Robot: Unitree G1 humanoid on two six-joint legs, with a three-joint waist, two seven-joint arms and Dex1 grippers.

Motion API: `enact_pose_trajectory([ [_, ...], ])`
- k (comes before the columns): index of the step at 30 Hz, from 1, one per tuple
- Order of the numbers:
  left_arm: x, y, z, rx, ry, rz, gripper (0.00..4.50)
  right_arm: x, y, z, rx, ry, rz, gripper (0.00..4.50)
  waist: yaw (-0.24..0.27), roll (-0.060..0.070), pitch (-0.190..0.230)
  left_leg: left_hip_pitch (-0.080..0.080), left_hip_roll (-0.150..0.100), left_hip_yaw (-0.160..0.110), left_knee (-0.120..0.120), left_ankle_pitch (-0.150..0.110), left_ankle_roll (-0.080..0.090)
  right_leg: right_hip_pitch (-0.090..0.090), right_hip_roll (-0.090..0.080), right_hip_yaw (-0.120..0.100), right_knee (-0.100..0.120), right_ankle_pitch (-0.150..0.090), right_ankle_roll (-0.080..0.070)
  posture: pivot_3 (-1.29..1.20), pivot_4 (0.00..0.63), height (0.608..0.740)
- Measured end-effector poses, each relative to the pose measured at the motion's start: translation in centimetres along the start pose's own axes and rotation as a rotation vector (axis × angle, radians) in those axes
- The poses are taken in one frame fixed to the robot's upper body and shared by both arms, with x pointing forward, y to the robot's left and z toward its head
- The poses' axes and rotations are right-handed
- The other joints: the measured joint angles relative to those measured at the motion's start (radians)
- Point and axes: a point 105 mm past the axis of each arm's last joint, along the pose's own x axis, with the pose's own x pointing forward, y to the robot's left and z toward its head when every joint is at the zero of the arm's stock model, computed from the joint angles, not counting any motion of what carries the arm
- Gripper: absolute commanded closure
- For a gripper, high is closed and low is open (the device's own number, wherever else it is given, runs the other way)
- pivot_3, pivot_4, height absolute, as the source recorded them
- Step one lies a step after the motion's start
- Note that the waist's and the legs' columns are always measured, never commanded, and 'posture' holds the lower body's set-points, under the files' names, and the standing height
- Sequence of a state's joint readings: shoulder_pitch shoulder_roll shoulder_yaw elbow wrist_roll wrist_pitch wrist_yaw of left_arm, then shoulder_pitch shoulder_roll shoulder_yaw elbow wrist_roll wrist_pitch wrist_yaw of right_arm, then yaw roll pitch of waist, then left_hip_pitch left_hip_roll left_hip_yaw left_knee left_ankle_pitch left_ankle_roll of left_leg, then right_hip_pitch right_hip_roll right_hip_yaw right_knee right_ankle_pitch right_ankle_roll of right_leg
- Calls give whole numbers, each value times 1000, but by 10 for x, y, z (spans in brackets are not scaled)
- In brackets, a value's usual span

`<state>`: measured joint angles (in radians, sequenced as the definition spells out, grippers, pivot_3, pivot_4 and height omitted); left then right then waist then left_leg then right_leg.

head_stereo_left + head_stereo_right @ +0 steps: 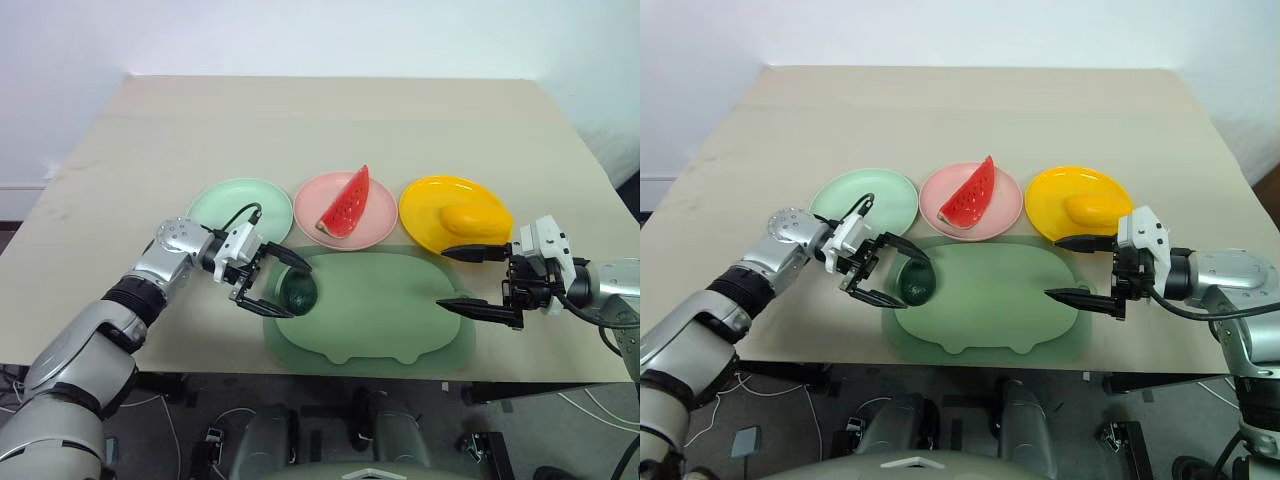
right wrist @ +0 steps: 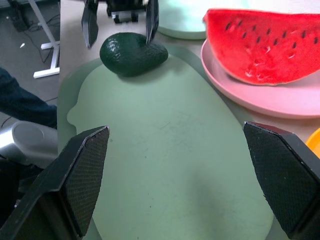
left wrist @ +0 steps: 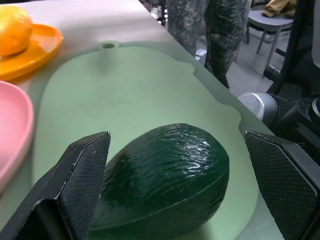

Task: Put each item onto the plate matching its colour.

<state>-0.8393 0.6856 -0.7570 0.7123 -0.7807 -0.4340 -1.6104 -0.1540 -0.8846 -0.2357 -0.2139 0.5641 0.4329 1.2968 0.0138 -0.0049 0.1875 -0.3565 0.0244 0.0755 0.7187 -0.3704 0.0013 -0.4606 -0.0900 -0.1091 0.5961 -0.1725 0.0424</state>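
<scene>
A pale beige surface [image 1: 330, 120] carries three round plates in a row: mint green plate [image 1: 222, 203], pink plate [image 1: 375, 222], yellow plate [image 1: 425, 210]. Just in front of them lies a large green pig-shaped mat [image 1: 385, 305].

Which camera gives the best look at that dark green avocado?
The left wrist view: the avocado lies close up between open fingers. In the head views the left gripper partly hides it; the right wrist view shows it far off.

Three plates [image 1: 238, 203] (three toy foods [image 1: 345, 205])
</scene>
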Motion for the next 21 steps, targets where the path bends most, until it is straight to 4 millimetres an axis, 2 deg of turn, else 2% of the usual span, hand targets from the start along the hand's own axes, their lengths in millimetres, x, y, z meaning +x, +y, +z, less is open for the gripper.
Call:
enact_pose_trajectory([
  [21,0,-4,-10,62,37,10,0,6,-3,1,9,2,-9,11,0,0,0,1,0,0,1,0,0,1,0,0,0,0,0,0,150,736],
])
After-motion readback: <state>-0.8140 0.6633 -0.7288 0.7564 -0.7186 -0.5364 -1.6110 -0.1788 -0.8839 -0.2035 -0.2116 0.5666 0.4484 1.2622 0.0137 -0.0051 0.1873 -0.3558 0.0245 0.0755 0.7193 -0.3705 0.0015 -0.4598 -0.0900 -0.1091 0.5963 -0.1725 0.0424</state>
